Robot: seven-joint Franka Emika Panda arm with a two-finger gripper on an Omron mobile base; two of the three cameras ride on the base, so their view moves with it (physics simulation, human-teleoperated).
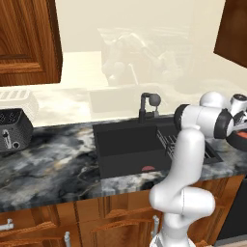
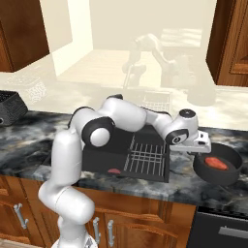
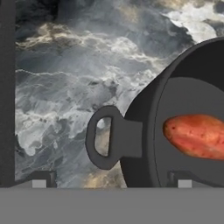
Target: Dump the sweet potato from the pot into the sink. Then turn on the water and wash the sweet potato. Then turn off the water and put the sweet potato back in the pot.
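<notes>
One pot [image 2: 218, 167] sits on the marbled counter [image 2: 184, 181] to the right of the sink [image 2: 97, 160], w/ one sweet potato [image 2: 216, 163] lying inside it. Gripper [image 2: 201, 145] hangs just above the pot's left rim, jaws spread wide, holding nothing; one loop handle [image 3: 105, 138] sits between the fingertips. In the basin: one wire rack [image 2: 145, 157], one flat red sliver [image 2: 115, 170]. One faucet [image 1: 147, 107] behind.
</notes>
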